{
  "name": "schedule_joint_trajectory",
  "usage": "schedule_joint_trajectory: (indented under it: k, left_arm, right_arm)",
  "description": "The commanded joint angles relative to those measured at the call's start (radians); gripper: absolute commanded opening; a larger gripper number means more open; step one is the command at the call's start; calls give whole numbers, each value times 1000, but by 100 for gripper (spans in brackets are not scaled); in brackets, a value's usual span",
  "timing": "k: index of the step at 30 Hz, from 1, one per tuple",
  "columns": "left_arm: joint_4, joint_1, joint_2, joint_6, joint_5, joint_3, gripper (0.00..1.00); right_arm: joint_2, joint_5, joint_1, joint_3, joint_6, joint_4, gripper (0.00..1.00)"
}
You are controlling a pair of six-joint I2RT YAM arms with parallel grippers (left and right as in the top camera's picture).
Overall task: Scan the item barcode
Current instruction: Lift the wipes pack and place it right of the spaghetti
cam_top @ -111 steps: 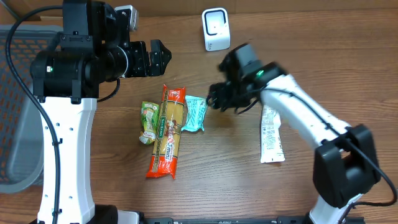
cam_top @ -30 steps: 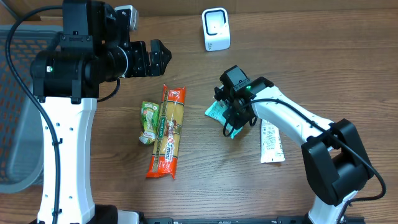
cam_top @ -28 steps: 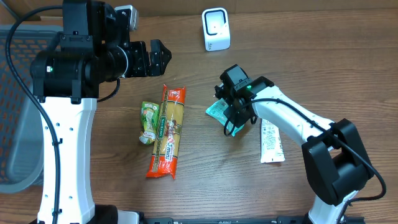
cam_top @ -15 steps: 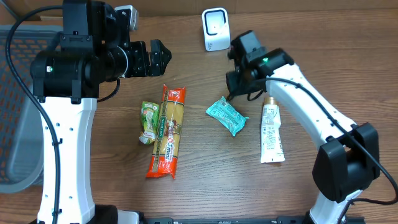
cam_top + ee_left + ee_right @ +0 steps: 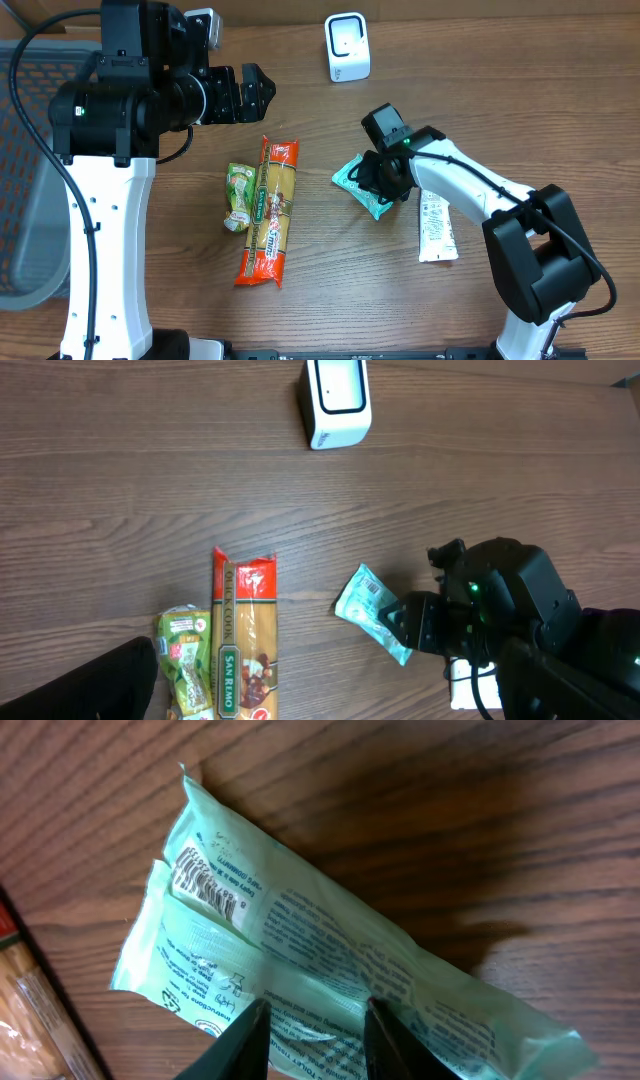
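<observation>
The item, a teal packet (image 5: 350,175), lies flat on the wooden table with its printed back and barcode (image 5: 205,890) facing up. My right gripper (image 5: 386,184) is low over the packet's right half. Its jaws are open, and the two dark fingertips (image 5: 246,1042) rest apart on the wrapper (image 5: 300,920) without pinching it. The white scanner (image 5: 347,47) stands at the back of the table, also in the left wrist view as the scanner (image 5: 337,400). My left gripper (image 5: 252,93) hangs open high at the left, away from the packet (image 5: 360,598).
A long orange pasta pack (image 5: 270,210) and a small green packet (image 5: 238,195) lie left of the item. A white tube (image 5: 436,215) lies just right of it, under my right arm. A mesh basket (image 5: 25,200) sits at the far left edge.
Half a second ago my right gripper was up near the scanner. It has come back down over the teal packet with its jaws closer together. The left arm has not moved.
</observation>
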Motion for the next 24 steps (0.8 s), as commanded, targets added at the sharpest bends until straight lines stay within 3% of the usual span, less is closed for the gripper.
schedule_joint_trajectory:
  k: [1, 5, 10, 14, 18, 24]
  left_arm:
    - [1, 5, 7, 1, 15, 5, 100]
    - [1, 5, 7, 1, 15, 5, 100]
    - [1, 5, 7, 1, 15, 5, 100]
    - [2, 5, 7, 1, 15, 5, 100]
    - [1, 5, 7, 1, 15, 5, 100]
    - [1, 5, 7, 1, 15, 5, 100]
  right_arm:
    - [3, 48, 0, -65, 27, 69, 32]
    - [3, 53, 0, -84, -176, 141, 34]
    - [3, 24, -2, -76, -576, 142, 58]
    - [3, 72, -2, -67, -782, 108, 64]
    - [3, 152, -2, -67, -991, 61, 64]
    - [-2, 141, -2, -21, -1011, -23, 51]
